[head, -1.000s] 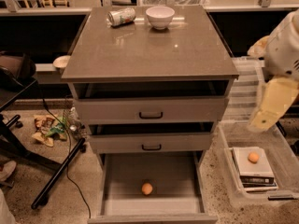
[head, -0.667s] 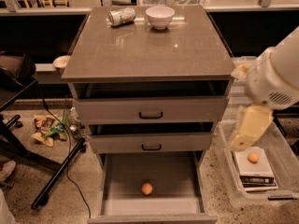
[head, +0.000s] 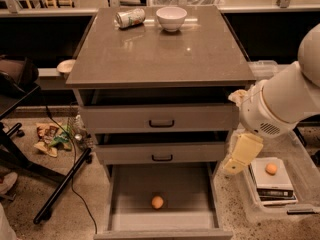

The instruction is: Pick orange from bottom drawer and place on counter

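Observation:
The orange [head: 157, 202] lies on the floor of the open bottom drawer [head: 130, 194], near its middle and toward the front. The counter [head: 160, 54] is the grey-brown slab on top of the cabinet. My gripper [head: 239, 156] hangs from the white arm at the right of the cabinet, level with the middle drawer, above and to the right of the orange and apart from it. It holds nothing that I can see.
A white bowl [head: 171, 18] and a can on its side [head: 130, 18] sit at the back of the counter. A second orange [head: 271, 168] rests on a stack in a clear bin [head: 300, 194] at right. A black stand's legs [head: 60, 184] and litter lie at left.
My arm and gripper have moved left and down, from beside the clear bin to the cabinet's right edge. The orange in the drawer has not moved.

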Action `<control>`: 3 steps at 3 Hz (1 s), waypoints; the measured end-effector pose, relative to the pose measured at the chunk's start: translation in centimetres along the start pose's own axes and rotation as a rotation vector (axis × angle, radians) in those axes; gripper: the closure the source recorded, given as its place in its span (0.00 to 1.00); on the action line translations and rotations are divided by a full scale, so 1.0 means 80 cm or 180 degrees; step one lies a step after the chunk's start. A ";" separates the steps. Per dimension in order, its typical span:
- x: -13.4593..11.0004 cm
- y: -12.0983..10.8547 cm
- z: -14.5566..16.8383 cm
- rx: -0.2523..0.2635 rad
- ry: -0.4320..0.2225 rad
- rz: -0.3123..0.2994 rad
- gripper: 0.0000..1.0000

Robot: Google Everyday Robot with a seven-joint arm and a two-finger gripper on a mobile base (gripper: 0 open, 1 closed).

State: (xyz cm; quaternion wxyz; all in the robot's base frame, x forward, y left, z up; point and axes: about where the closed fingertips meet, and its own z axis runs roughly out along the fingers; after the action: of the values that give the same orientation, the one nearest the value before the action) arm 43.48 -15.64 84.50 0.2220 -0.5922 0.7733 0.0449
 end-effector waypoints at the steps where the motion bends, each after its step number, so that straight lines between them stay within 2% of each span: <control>1: 0.008 0.000 0.030 0.0076 0.0212 -0.0080 0.00; 2: 0.032 0.001 0.096 0.0107 0.0281 -0.0143 0.00; 3: 0.052 0.002 0.166 0.0052 0.0140 -0.0113 0.00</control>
State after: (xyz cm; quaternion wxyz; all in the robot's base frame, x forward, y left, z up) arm 46.40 -14.89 70.88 0.2105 -0.6048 0.7678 0.0215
